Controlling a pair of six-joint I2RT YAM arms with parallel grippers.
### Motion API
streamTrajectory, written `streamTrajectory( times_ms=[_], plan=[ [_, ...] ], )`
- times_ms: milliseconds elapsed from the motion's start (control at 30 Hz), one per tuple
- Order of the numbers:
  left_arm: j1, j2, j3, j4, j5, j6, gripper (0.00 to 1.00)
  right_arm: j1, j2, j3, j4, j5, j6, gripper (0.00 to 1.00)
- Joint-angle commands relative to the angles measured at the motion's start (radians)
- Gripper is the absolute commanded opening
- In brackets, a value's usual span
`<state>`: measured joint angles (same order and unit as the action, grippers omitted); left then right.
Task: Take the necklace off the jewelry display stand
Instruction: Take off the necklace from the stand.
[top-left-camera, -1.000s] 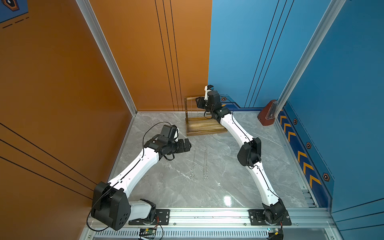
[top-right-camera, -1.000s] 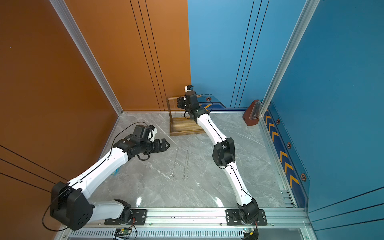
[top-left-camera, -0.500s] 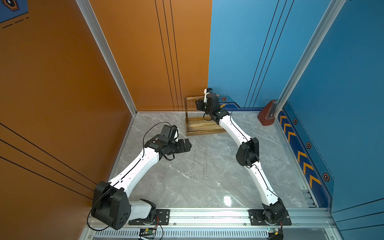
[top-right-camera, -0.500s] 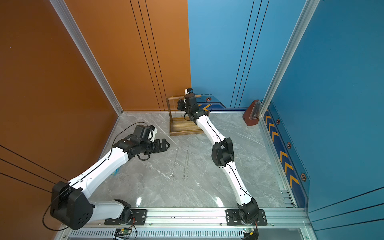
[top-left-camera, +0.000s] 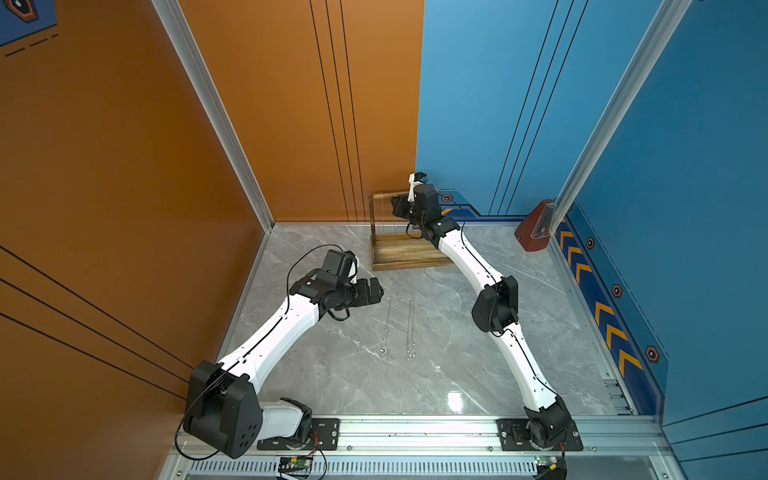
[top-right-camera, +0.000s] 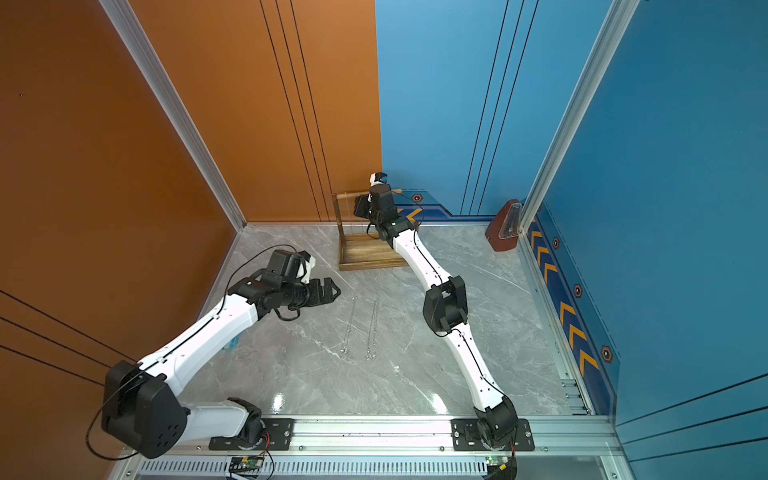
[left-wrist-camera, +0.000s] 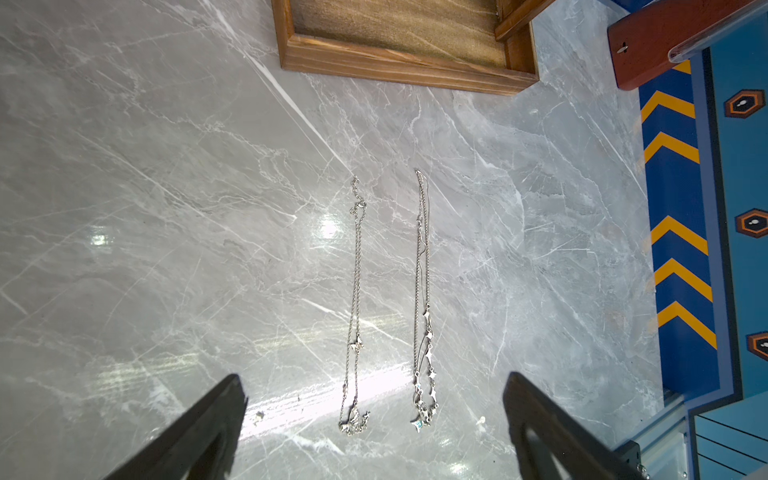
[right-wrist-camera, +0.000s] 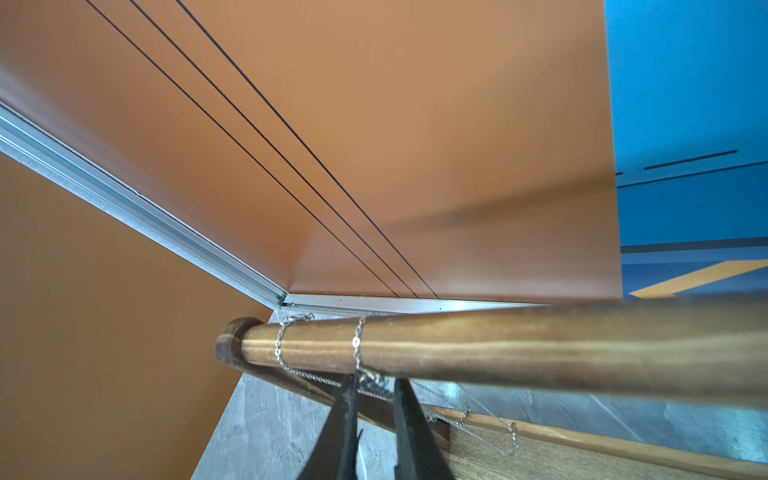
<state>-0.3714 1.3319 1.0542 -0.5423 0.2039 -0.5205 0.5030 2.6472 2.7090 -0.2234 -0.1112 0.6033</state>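
Note:
The brown wooden jewelry display stand (top-left-camera: 409, 253) (top-right-camera: 370, 255) stands at the back by the wall. A thin silver necklace (right-wrist-camera: 356, 341) hangs over its crossbar (right-wrist-camera: 498, 349), and a second chain (right-wrist-camera: 279, 345) loops near the bar's end. My right gripper (right-wrist-camera: 374, 380) (top-left-camera: 399, 205) is up just under the crossbar. Its fingers stand a narrow gap apart on either side of the necklace's bunched chain. Well away from the stand, my left gripper (left-wrist-camera: 372, 376) (top-left-camera: 376, 291) hovers wide open and empty over the floor.
Two silver necklaces (left-wrist-camera: 356, 291) (left-wrist-camera: 422, 291) lie stretched out side by side on the grey marble floor (top-left-camera: 457, 332). A red-brown wedge-shaped block (top-left-camera: 536, 226) leans in the back right corner. Orange and blue walls close in behind the stand.
My right gripper's fingers have drawn closer together around the chain under the crossbar, and that arm has shifted slightly at the stand. The left arm has not moved.

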Motion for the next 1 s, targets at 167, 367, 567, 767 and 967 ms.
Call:
streamTrajectory(
  times_ms=[167, 367, 567, 767, 967],
  plan=[
    [0.008, 0.012, -0.003, 0.001, 0.024, -0.002, 0.98, -0.01, 0.019, 0.031, 0.033, -0.001, 0.004, 0.1],
    [0.008, 0.012, -0.002, 0.001, 0.025, -0.001, 0.98, -0.008, 0.005, 0.031, 0.026, -0.004, -0.003, 0.07],
    [0.008, 0.013, -0.002, 0.001, 0.026, -0.002, 0.98, -0.01, -0.019, 0.026, 0.001, 0.003, -0.013, 0.05],
    [0.007, 0.013, -0.003, 0.001, 0.028, -0.001, 0.98, -0.012, -0.039, 0.023, -0.026, 0.005, -0.032, 0.02],
    [0.007, 0.012, -0.003, 0.001, 0.027, -0.001, 0.98, -0.024, -0.053, 0.019, -0.045, 0.0, -0.035, 0.0]
  ],
)
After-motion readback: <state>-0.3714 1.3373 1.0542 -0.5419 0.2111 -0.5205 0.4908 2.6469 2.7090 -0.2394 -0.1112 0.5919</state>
